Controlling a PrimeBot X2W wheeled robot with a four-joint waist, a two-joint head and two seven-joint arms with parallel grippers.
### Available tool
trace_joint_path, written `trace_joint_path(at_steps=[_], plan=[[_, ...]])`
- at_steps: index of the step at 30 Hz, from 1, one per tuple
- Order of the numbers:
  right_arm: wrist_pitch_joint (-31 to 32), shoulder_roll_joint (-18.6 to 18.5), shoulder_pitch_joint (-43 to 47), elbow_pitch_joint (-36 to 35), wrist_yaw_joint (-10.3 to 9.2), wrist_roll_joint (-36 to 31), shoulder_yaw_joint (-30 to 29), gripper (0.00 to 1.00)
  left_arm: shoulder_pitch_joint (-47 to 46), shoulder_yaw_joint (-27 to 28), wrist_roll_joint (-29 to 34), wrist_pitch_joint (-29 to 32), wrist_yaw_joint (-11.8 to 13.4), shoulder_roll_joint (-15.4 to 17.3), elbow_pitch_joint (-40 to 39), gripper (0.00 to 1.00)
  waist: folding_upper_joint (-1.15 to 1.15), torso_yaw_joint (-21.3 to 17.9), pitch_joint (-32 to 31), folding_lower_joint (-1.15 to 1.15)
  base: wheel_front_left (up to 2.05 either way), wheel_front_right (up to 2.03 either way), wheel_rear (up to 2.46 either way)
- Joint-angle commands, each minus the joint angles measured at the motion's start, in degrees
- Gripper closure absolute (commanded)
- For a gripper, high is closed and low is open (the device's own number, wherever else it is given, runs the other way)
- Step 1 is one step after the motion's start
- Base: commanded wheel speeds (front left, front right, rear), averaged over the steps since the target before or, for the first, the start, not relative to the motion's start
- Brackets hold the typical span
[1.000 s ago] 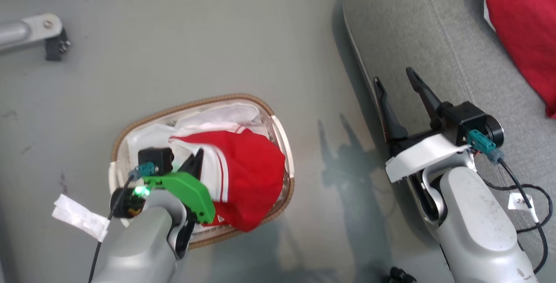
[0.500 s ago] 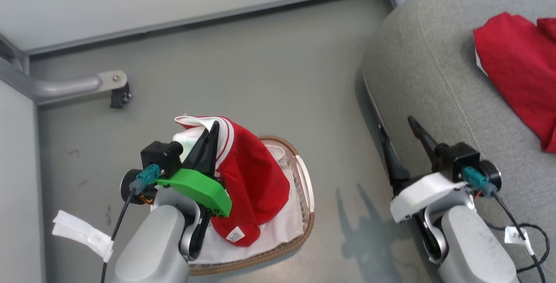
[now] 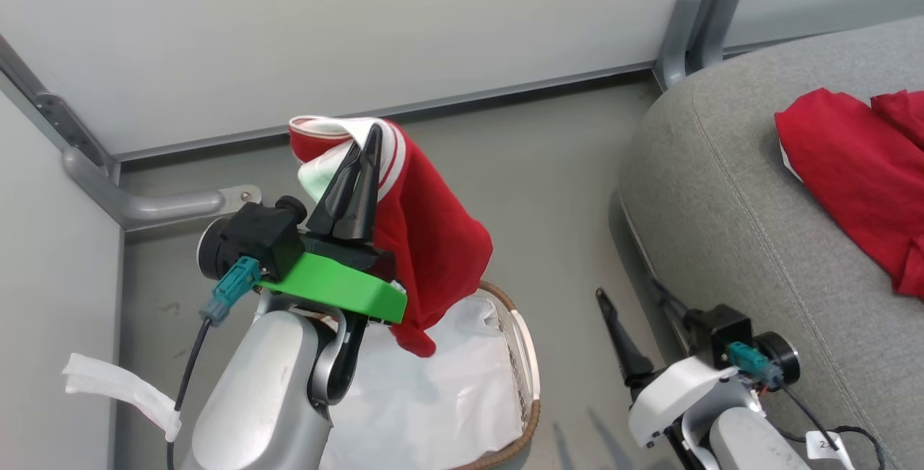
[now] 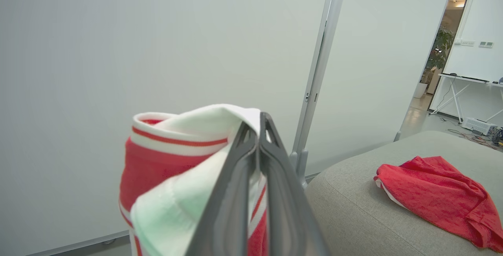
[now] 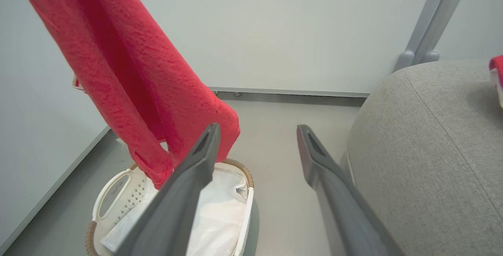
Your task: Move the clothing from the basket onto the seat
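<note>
Altogether one hanging garment (image 3: 433,239), one flat garment (image 3: 844,159), one basket (image 3: 527,362).

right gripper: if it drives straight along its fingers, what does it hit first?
Probably the bare floor, in the gap between the basket and the seat, with the wall beyond. The open right gripper holds nothing; the hanging red garment is off to one side, depth unclear.

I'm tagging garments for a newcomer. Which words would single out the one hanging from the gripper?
Left of the big grey seat, a white basket stands on the floor. Above it the left gripper pinches a hanging red garment. Unlike the crumpled red garment lying on the seat, it shows white fabric and striped trim.
</note>
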Motion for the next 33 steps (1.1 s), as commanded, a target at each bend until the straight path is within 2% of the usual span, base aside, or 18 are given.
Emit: trace_joint_path(at_steps=[1,8,13,17,28,29,30,31,33], plan=[[-0.03,-0.19,0.67,0.28,-0.06,-0.22,1.04,0.00,0.34,0.08,0.78,-0.22,-0.16,-0.02,-1.33,1.00,0.00,1.11,-1.35,0.00,0.00,0.00,0.00],[-0.03,-0.20,-2.28,0.18,-0.06,-0.70,8.27,0.00,-0.83,-1.51,1.41,-0.22,-0.33,-0.33,-5.62,1.00,0.00,2.58,-2.07,0.00,0.00,0.00,0.00],[-0.03,-0.20,-5.56,-1.57,-0.07,2.44,17.67,0.00,-0.58,-3.04,0.87,-0.22,-0.37,-0.42,-6.78,1.00,0.00,3.74,-2.32,0.00,0.00,0.00,0.00],[-0.03,-0.27,-7.80,-2.66,-0.06,4.28,23.00,0.00,0.03,-4.35,0.45,-0.21,-0.36,-0.47,-6.96,1.00,0.00,4.60,-2.41,0.00,0.00,0.00,0.00],[-0.03,-0.22,-14.25,1.73,-0.06,5.63,29.54,0.00,-1.52,-8.91,-1.41,-0.22,0.84,-0.48,-7.58,1.00,0.00,7.15,-1.99,0.00,0.00,0.00,0.00],[-0.03,-0.22,-14.49,2.49,-0.06,6.15,29.90,0.28,-1.52,-9.26,-1.81,-0.22,1.03,-0.48,-7.59,1.00,0.00,7.40,-1.95,0.00,0.00,0.00,0.00],[-0.03,-0.26,-14.79,3.22,-0.06,6.36,30.19,0.88,-1.54,-9.54,-1.92,-0.22,1.04,-0.48,-7.59,1.00,0.00,7.61,-1.90,0.00,0.00,0.00,0.00],[-0.03,-0.22,-15.16,3.83,-0.06,6.69,30.43,1.00,-1.57,-9.81,-2.19,-0.22,1.10,-0.48,-7.58,1.00,0.00,7.84,-1.84,0.00,0.00,0.00,0.00],[-0.03,-0.22,-15.21,4.80,-0.06,7.48,30.28,1.00,-1.47,-10.13,-2.51,-0.22,1.43,-0.48,-7.35,1.00,0.00,8.04,-1.72,0.00,0.00,0.00,0.00]])
